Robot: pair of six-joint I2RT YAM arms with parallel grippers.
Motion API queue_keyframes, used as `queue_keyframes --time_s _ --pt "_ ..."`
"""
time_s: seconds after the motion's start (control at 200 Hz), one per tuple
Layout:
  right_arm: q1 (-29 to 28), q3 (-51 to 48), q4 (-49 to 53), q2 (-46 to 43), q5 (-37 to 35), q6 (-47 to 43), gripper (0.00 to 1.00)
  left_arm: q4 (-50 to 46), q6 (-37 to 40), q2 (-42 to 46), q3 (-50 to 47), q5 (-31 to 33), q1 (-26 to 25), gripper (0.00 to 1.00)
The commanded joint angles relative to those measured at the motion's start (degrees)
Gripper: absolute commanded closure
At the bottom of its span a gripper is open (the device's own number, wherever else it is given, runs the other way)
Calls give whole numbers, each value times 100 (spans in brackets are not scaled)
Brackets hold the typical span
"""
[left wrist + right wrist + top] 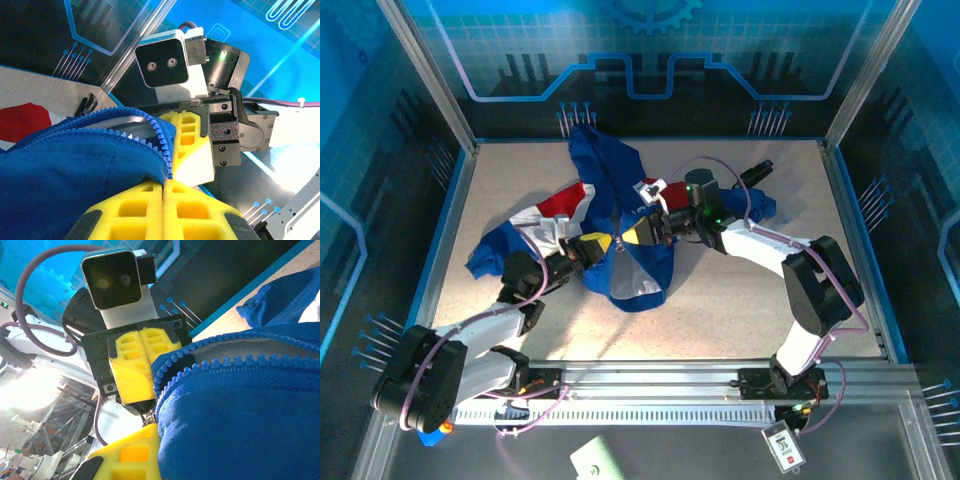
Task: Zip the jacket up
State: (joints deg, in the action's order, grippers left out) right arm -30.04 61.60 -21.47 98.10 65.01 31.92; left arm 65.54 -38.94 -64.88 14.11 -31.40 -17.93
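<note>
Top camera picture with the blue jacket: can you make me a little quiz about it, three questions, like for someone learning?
1. True or false: the jacket is zipped all the way up.
2. Pick one: the left gripper is pinching A) the jacket, B) a cup, C) nothing.
3. Fill in: the zipper teeth are coloured ____.
Key: 1 false; 2 A; 3 blue.

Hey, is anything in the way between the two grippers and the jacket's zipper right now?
Nothing visible. The left gripper and the right gripper each pinch a zipper edge of the jacket, facing each other.
</note>
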Motion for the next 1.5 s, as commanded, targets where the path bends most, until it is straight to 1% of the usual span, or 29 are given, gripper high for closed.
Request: queue_keyframes --time_s 0.0,0.48,1.056,1.351,1.496 --pt "-80 185 3 77 89 -130 100 330 -17 2 51 -148 43 100" --pt "-100 244 144 64 67 -222 100 265 4 -10 11 -164 44 100" --pt "-98 289 -50 127 60 -50 100 263 62 -3 -199 -165 44 100" --pt "-92 309 123 98 -126 -146 100 178 83 14 -250 -248 41 100" --pt "-98 356 462 64 -297 -368 100 41 147 87 -311 -340 30 100"
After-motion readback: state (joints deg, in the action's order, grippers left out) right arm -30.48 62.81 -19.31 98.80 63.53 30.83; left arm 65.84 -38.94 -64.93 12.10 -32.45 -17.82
